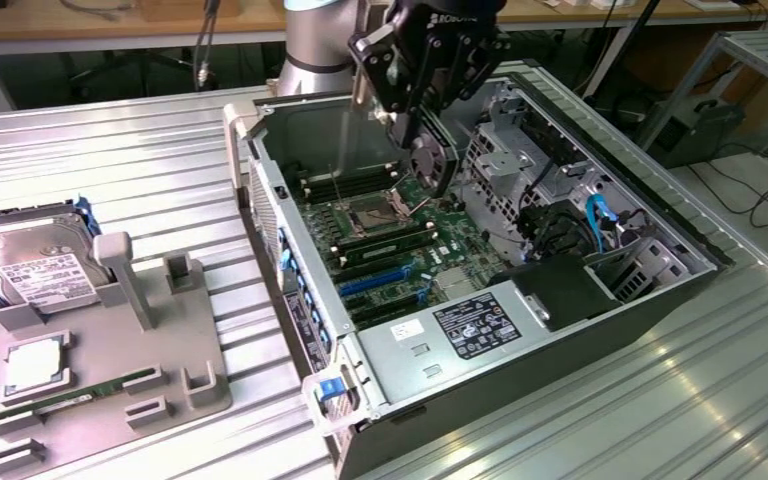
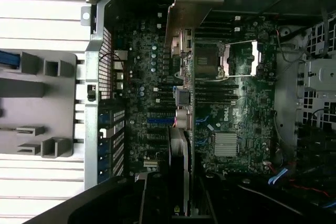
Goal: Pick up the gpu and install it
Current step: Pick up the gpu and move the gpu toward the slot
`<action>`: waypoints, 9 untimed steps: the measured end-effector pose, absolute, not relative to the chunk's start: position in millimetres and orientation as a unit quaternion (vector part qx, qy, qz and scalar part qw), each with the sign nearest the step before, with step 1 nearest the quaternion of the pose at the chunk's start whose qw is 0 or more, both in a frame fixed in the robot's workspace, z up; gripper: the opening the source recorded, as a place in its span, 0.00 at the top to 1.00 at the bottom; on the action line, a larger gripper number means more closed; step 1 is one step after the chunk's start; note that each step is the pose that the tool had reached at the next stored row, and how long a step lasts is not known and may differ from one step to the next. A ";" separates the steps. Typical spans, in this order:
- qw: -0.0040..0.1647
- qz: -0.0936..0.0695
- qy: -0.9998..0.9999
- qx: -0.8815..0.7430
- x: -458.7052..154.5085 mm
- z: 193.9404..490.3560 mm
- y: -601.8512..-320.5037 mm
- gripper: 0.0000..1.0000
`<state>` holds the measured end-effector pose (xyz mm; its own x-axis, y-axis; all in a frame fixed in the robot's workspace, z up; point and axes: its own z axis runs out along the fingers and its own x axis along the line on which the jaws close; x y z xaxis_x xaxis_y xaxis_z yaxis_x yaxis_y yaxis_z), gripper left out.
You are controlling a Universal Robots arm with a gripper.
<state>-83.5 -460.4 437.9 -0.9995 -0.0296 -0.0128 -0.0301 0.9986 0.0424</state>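
Gripper (image 1: 411, 120) clamped on top edge of gpu (image 1: 434, 165), jaws closed to card thickness. Card hangs edge-down, fan side toward exterior view's left, inside the open computer case (image 1: 651, 235), above the motherboard (image 1: 398, 240), not seated. Wrist view: gpu (image 2: 179, 145) edge-on over the slots. Case lies on ribbed metal table (image 1: 117, 160). Wooden bench (image 1: 91, 15) behind. Grey fixture tray (image 1: 91, 410) at exterior view's left: 1 hard drive (image 1: 37, 265), 1 memory stick (image 1: 71, 395), 1 processor chip (image 1: 35, 362)
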 end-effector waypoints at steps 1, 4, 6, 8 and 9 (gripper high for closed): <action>0.006 0.021 1.000 -0.015 -81.4 437.8 -460.4 0.73; 0.006 0.021 1.000 -0.013 -75.5 437.6 -460.4 0.73; 0.006 0.021 1.000 -0.012 -71.3 437.5 -460.3 0.73; 0.006 0.021 1.000 -0.011 -59.2 437.0 -460.4 0.73; 0.006 0.021 1.000 -0.011 -53.6 436.8 -460.3 0.73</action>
<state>-53.6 -460.3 436.8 -0.9997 -0.0222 -0.0128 -0.0227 0.9988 0.0422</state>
